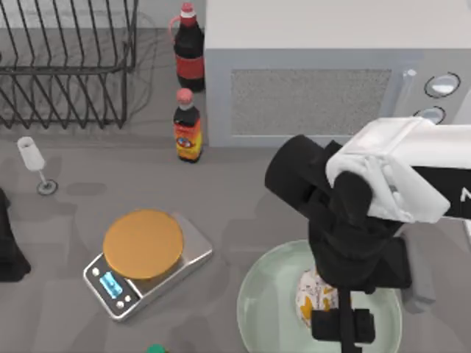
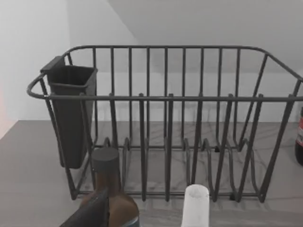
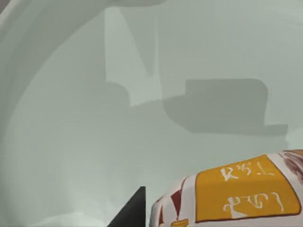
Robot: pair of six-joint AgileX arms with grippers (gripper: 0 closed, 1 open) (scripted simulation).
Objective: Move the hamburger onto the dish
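Right gripper (image 1: 340,312) sits low over the dish (image 1: 257,309), at the hamburger (image 1: 309,290) — whether its fingers pinch it or are spread, cannot tell. Hamburger lies inside the dish, near centre, about 5 o'clock on the table. Risk: if the hamburger sticks to a finger, lifting off could drag it toward the rim — or tip the dish. Left arm parked at 9 o'clock.

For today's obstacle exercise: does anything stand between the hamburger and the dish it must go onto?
Nothing visible does. The hamburger is already over the dish, inside its rim, beneath the right gripper. The scale and the two bottles stand off to the top view's left, apart from the dish.
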